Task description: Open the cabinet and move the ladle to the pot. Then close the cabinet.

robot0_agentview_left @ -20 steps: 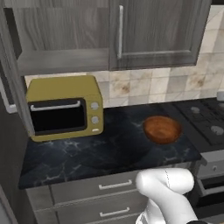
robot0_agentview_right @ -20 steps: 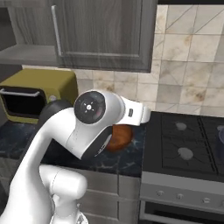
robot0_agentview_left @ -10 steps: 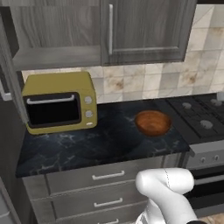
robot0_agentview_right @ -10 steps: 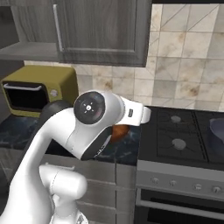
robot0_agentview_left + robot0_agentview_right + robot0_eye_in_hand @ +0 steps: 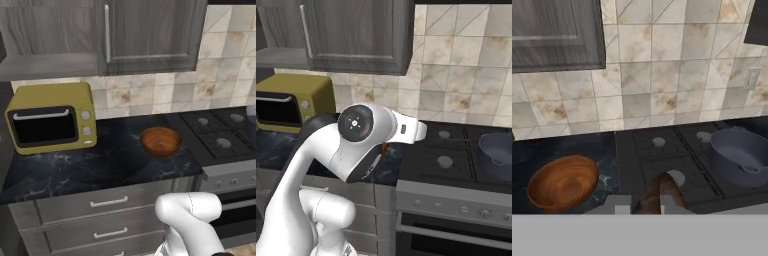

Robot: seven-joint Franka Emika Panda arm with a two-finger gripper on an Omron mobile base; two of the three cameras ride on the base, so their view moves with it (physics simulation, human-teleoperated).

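Observation:
The dark wood-grain cabinet (image 5: 150, 35) hangs above the counter with its door closed, and its long silver handle (image 5: 107, 32) stands upright at the door's left side. The same cabinet (image 5: 356, 35) sits at the upper left of the right base view, and its lower corner (image 5: 557, 32) tops the hand view. The bluish-grey pot (image 5: 739, 155) stands on the stove's right side (image 5: 496, 155). A pale curved shape lies inside it, and I cannot tell what it is. My gripper (image 5: 659, 192) hangs over the stove's near edge, its grey tips holding a brown object between them.
A reddish-brown wooden bowl (image 5: 160, 141) rests on the dark marble counter beside the stove (image 5: 220, 135). A yellow microwave (image 5: 50, 117) stands at the counter's left. Grey drawers (image 5: 107, 202) run below. My white arm (image 5: 361, 145) fills the middle of the right base view.
The whole picture has slid left in both base views, so the camera has moved right along the counter. More of the stove and the pot have come into view.

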